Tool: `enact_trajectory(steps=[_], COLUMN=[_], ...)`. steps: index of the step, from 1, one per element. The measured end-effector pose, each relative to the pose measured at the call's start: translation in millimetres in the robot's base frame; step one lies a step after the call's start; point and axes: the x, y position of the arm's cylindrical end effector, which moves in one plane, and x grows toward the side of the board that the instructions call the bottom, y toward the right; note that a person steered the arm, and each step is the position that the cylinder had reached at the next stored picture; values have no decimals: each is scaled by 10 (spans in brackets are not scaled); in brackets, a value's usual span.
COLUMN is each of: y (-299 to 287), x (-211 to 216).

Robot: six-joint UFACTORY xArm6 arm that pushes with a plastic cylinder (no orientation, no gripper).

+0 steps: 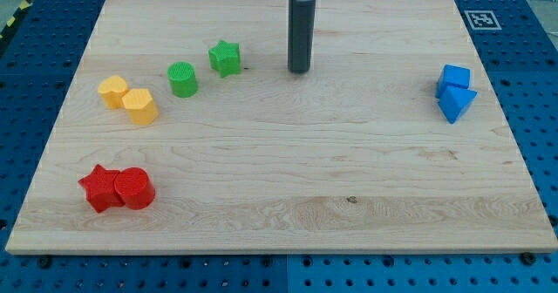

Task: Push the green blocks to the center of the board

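Note:
A green star block (225, 58) lies in the board's upper left part. A green round block (183, 79) lies just below and left of it, a small gap between them. My tip (299, 70) rests on the board to the right of the green star, well apart from it, near the view's top middle. The rod rises straight up out of the view.
Two yellow blocks (113, 91) (139, 106) touch each other at the left. A red star (101, 188) and a red round block (134, 189) touch at the lower left. Two blue blocks (454, 77) (456, 102) touch at the right. The wooden board (288, 197) sits on a blue perforated table.

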Motion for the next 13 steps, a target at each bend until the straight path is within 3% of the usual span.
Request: enact_trajectory(steps=[1,2,4,5,6,10,13], y=[-437,-967,-1842,-1994,-2020,-2396,-2383], x=[-929,-1411,-1113,-1055,-1030,-79,219])
